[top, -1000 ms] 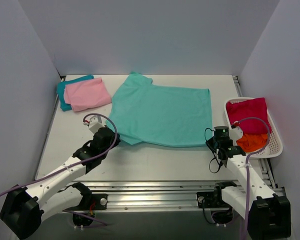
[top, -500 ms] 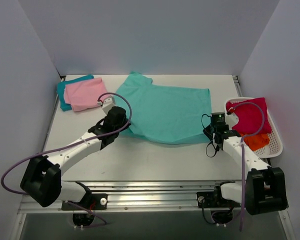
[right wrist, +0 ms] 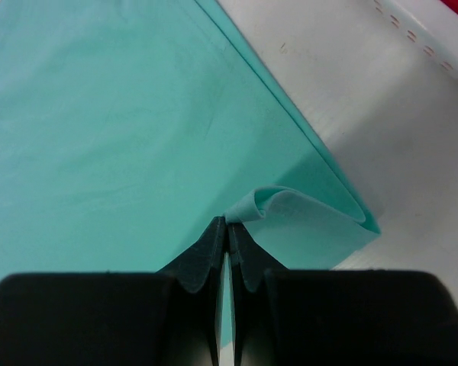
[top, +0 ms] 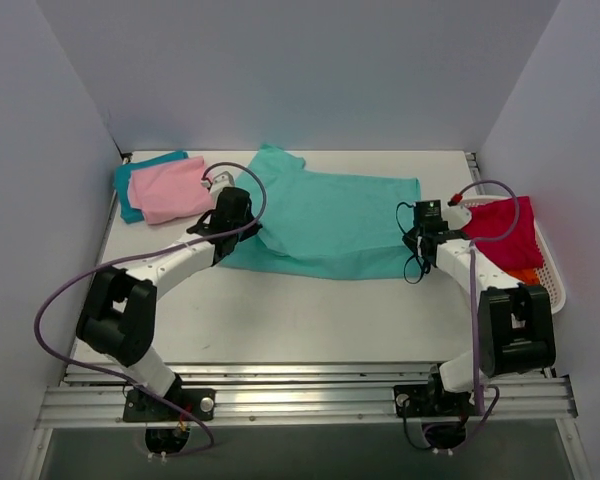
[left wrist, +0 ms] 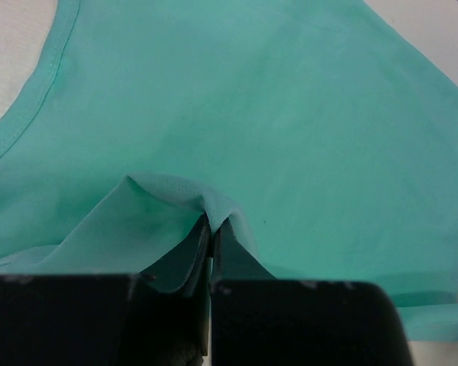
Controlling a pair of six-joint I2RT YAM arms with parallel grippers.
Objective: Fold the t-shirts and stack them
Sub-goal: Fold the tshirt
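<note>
Left fingers (left wrist: pixel 240 263) and right fingers (right wrist: pixel 202 259) both tight on mint green t-shirt (top: pixel 330 225) edges.

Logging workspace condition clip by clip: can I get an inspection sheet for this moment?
Surface: white table, no spills seen.
Job's things: mint t-shirt spread at centre, near edge lifted; pink t-shirt folded on teal t-shirt, far left; crimson t-shirt and orange t-shirt in white basket, right.
Clutter: nothing seen.
Tools: left tool and right tool each shut on the mint t-shirt's near edge.
Cables: purple cable loops along each arm.
Surroundings: plain walls on three sides.
</note>
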